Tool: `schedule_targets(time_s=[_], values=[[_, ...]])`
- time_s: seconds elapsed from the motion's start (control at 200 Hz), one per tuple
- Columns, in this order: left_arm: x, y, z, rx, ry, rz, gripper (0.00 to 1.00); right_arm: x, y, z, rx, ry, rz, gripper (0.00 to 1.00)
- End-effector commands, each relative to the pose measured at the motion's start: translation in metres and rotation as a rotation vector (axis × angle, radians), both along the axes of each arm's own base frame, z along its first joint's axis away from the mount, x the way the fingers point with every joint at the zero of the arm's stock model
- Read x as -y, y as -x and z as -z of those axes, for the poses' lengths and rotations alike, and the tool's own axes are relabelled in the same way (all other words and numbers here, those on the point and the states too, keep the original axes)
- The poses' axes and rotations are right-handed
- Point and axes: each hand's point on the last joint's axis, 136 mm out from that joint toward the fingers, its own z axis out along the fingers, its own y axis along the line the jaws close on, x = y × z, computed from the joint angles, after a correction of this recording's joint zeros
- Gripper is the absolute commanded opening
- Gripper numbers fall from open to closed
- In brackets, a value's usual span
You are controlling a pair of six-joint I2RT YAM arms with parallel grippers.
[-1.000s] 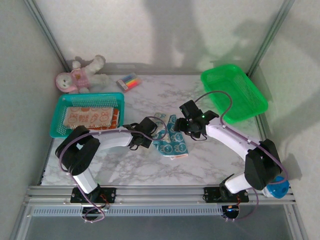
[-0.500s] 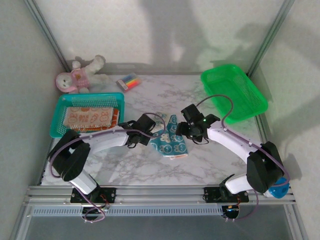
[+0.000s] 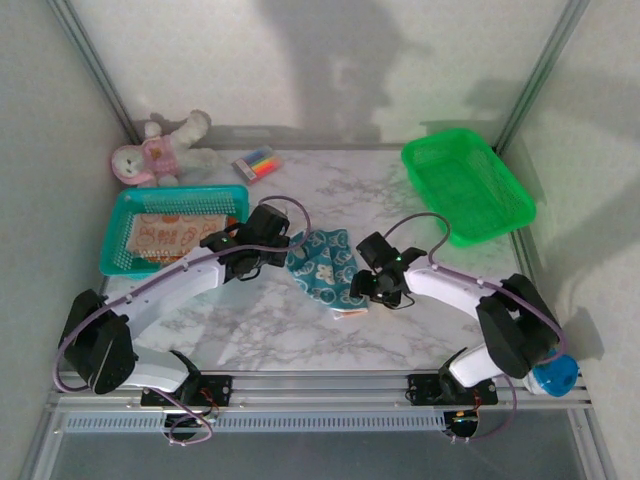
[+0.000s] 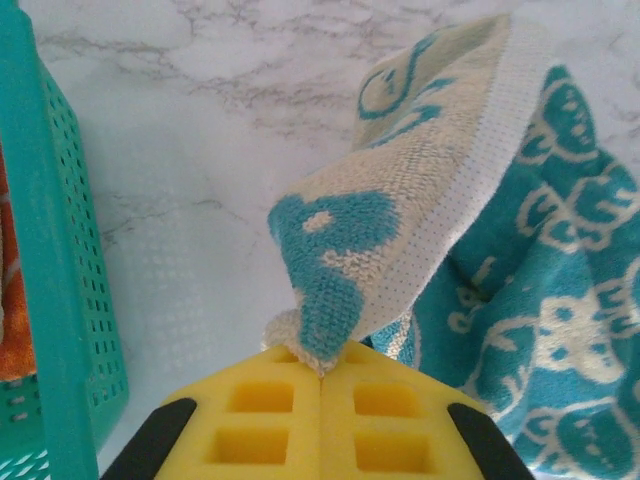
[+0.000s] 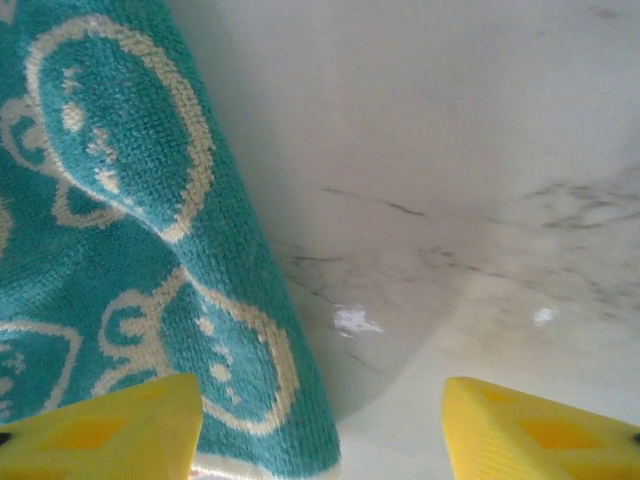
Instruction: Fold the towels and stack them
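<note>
Closed left gripper (image 4: 320, 368) pinches corner of teal-and-white cartoon-print terry towel (image 4: 530, 300), held up off white marble table (image 4: 200, 150), likely for folding. Right gripper (image 5: 320, 425) wide apart, empty, at towel's right edge.

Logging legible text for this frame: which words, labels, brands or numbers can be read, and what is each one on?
No text can be read in these views.
Teal towel: cartoon figures and ring shapes, no letters.
Orange towel in the teal basket: cartoon print, too small to make out any lettering.
Marker pack: any label is too small to read.
</note>
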Motion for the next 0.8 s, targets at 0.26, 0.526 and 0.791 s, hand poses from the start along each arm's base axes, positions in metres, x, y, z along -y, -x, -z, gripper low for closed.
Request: schedule_targets(time_s=[0.26,0.526,0.791], values=[[0.015,-0.033,-0.083,0.145,0.094,-0.045,0.00,-0.073,-0.006,-0.010,0.018,-0.189,-0.138,0.00],[0.037,-0.051,-0.103,0.165,0.107,0.022,0.00,-0.132,0.023,-0.028,0.024,-0.261,-0.302,0.34],[0.003,-0.003,-0.052,0.080,0.069,0.015,0.00,-0.087,-0.005,-0.044,0.088,-0.181,-0.194,0.49]])
